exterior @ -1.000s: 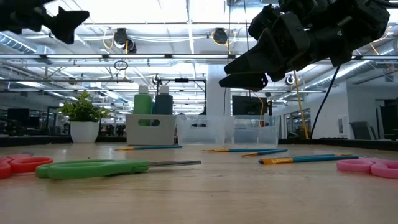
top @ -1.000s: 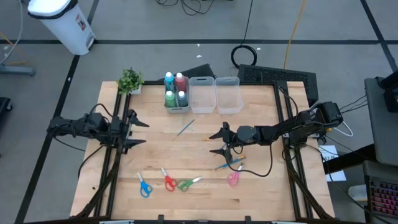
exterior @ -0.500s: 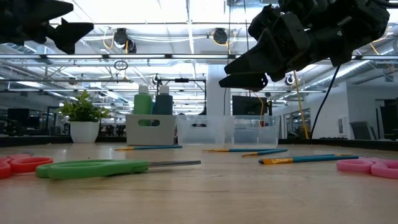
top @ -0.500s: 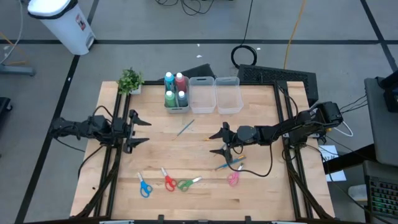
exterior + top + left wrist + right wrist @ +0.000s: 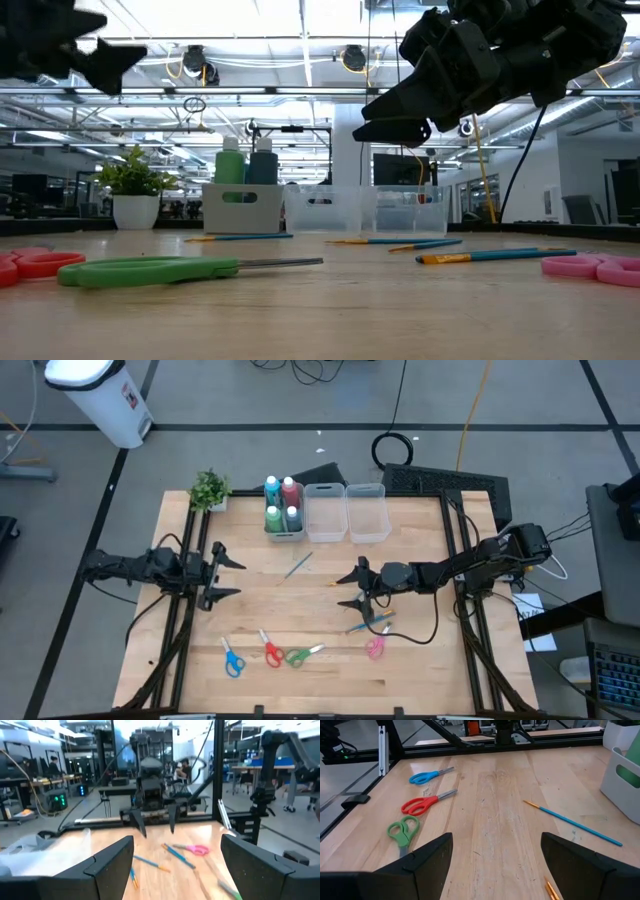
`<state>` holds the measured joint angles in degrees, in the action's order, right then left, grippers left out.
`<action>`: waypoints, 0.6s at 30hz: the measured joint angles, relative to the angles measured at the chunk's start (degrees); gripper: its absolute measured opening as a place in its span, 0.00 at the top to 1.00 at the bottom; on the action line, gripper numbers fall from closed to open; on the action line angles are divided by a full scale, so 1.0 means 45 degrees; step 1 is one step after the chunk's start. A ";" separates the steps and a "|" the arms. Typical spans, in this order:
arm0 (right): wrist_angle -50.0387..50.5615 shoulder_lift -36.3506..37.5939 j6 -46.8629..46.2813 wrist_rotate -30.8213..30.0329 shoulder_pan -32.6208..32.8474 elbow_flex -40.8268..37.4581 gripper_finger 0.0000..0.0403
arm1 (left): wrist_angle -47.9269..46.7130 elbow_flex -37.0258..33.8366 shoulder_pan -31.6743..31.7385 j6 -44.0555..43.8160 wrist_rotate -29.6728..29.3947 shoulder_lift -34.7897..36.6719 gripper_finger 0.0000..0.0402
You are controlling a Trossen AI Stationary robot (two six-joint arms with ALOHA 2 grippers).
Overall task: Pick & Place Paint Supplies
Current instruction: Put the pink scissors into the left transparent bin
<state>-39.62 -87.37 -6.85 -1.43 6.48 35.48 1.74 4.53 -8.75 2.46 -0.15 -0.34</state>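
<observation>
The four paint bottles (image 5: 284, 504) are seated upright in the white bin (image 5: 285, 525), beside the potted plant (image 5: 210, 489); this part of the task is judged complete. The middle bin (image 5: 325, 512) and the end bin (image 5: 366, 512) appear to hold nothing.

Left on the table (image 5: 430, 670):
- One brush (image 5: 298, 565) lies apart, in front of the bins.
- Further brushes (image 5: 368, 624) lie below the right gripper.
- The blue scissors (image 5: 232, 658), red scissors (image 5: 270, 649) and green scissors (image 5: 300, 655) lie in a row near the front edge.
- The pink scissors (image 5: 376, 647) lie near the brushes.

The right gripper (image 5: 352, 587) is held above the table with its jaws spread and nothing grasped. The left gripper (image 5: 222, 575) is likewise released and empty, raised over the left side. Sorting of scissors and brushes is judged not yet begun.
</observation>
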 joint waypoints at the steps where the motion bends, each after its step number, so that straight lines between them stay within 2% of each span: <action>1: 0.0000 -0.0005 -0.0034 0.0000 0.0000 0.0000 0.27 | 0.0208 -0.0266 0.0000 -0.0015 -0.0077 -0.0005 0.23; 3: -0.0005 0.0000 -0.0348 0.0000 0.0000 0.0000 0.27 | 0.0809 -0.0726 0.0005 -0.0177 -0.0534 -0.0005 0.23; 6: 0.0000 0.0000 -0.0703 0.0000 0.0000 0.0000 0.27 | 0.0573 -0.0821 0.0010 -0.0539 -0.1173 -0.0028 0.23; 18: 0.0034 -0.0003 -0.0588 0.0005 0.0000 0.0000 0.27 | -0.0010 -0.0796 0.0010 -0.1049 -0.1319 -0.0027 0.23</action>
<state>-39.46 -87.39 -9.50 -1.41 6.48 35.48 1.69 0.95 -8.71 -2.26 -6.09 -0.46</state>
